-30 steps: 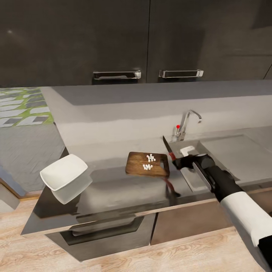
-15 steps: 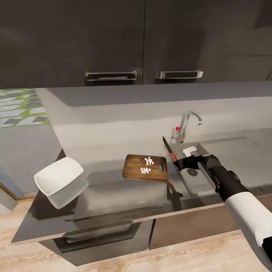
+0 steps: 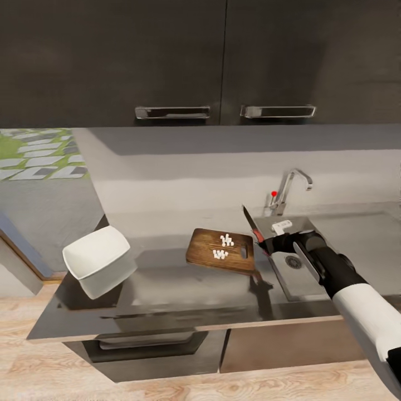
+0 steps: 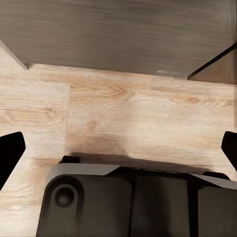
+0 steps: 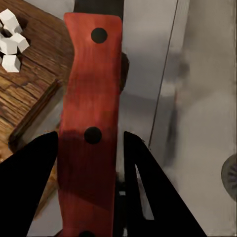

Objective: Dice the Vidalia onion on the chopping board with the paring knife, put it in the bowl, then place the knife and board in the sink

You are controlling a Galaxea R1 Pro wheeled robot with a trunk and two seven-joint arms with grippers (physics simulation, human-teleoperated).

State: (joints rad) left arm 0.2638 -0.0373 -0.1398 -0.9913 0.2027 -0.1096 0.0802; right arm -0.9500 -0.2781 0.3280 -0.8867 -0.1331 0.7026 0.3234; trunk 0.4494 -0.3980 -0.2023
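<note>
Currently your right gripper (image 3: 271, 241) clamps the paring knife (image 3: 253, 225) beside the chopping board (image 3: 221, 250). Diced onion (image 3: 223, 247) unmoved; sink (image 3: 301, 266) adjacent. Lower blade gently, release inside basin. Left gripper (image 4: 118, 148) spread wide.

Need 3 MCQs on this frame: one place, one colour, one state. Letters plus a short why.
1. Where does the diced onion lie?
A. in the bowl
B. on the chopping board
C. in the sink

2. What colour is the paring knife handle?
A. red
B. blue
C. yellow

3. What is the right gripper doing?
A. hanging open
B. shut on the bowl
C. shut on the paring knife

Key: 1 B, the white cubes sit in two small clusters on the brown board, while the bowl looks empty. 2 A, the right wrist view shows a red handle with dark rivets. 3 C, the jaws flank the handle and the blade points up beside the sink.
</note>
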